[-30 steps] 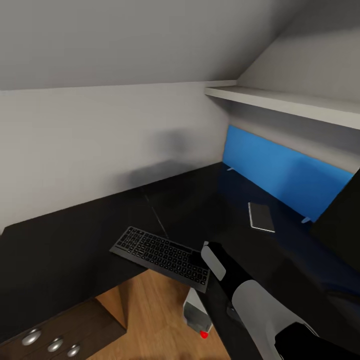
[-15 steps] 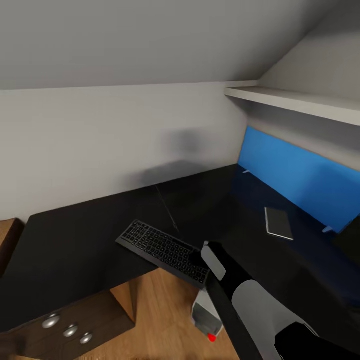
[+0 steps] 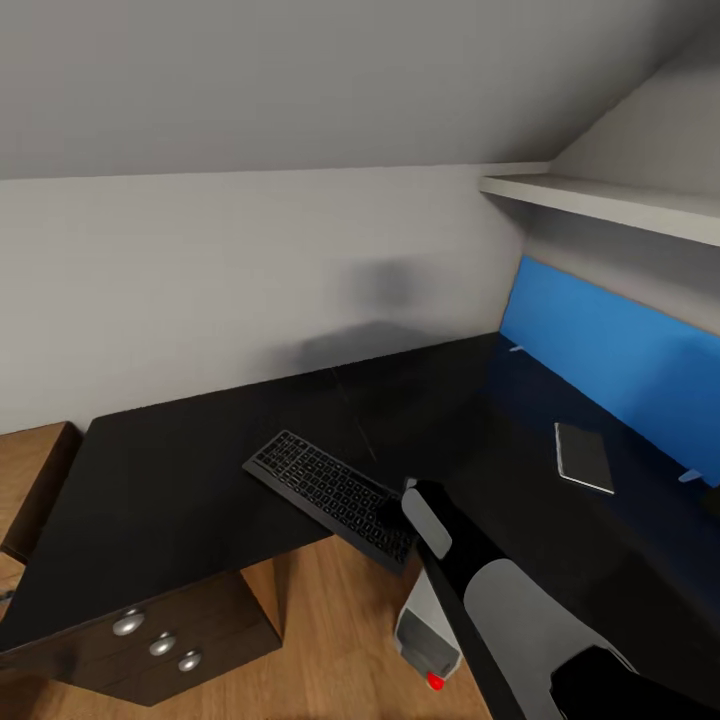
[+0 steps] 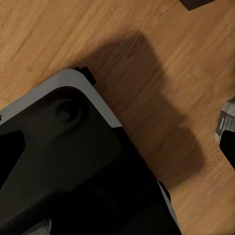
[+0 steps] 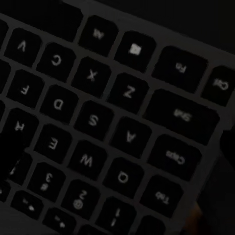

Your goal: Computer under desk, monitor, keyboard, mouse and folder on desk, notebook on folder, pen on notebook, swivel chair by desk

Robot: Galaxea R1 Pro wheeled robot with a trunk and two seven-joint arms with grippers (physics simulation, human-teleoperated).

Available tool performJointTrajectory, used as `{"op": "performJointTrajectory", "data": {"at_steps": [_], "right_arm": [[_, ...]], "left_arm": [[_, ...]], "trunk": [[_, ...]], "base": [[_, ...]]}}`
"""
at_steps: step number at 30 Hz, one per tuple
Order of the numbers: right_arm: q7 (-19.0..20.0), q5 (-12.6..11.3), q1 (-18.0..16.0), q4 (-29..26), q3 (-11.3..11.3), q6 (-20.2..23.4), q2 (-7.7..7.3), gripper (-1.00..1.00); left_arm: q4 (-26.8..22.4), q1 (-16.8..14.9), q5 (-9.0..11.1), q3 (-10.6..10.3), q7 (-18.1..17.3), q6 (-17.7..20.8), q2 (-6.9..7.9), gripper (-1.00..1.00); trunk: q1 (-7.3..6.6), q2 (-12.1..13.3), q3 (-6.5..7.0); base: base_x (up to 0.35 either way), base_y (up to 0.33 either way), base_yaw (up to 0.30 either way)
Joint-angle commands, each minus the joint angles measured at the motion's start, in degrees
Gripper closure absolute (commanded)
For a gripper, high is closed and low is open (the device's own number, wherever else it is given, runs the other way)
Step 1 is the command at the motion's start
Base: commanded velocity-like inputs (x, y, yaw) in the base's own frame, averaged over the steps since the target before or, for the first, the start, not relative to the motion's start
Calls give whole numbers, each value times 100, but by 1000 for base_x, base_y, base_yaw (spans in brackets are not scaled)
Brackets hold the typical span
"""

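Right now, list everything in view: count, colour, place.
slim grey keyboard with black keys: one, at the desk's front edge, one end overhanging.
black-topped desk: one, L-shaped, against the grey walls.
bright blue back panel: one, along the desk's rear.
thin dark notebook: one, flat on the desk near the panel.
white-grey computer tower: one, red dot low down, on the wood floor under the desk.
dark drawer unit: one, silver knobs, under the desk.
white wall shelf: one, above the panel.
right gripper: at the keyboard's near end.

The black table [image 3: 180,470] is seen across the frame's middle; the keyboard [image 3: 330,495] at centre and the notebook [image 3: 583,457] at right are carried on it.
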Motion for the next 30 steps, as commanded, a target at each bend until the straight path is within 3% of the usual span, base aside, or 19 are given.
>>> {"op": "performJointTrajectory", "data": {"at_steps": [1,19,26,30], "right_arm": [[-39,-50,-3,-51,20,15,0,-100],[1413,-20,20,-286,154,304,0,-100],[1621,43,58,-485,220,285,0,-100],[1629,208,71,-561,223,194,0,-100]], "left_arm": [[-15,2,35,-11,39,4,5,-100],[-15,2,29,-11,39,-1,5,-100],[-21,2,22,-40,39,-2,5,-100],[-23,2,21,-56,39,-3,10,-100]], "trunk": [[1,-5,-6],[1,-5,-6],[1,-5,-6],[1,-5,-6]], "base": [[0,0,16],[0,0,3],[0,0,0],[36,0,0]]}}
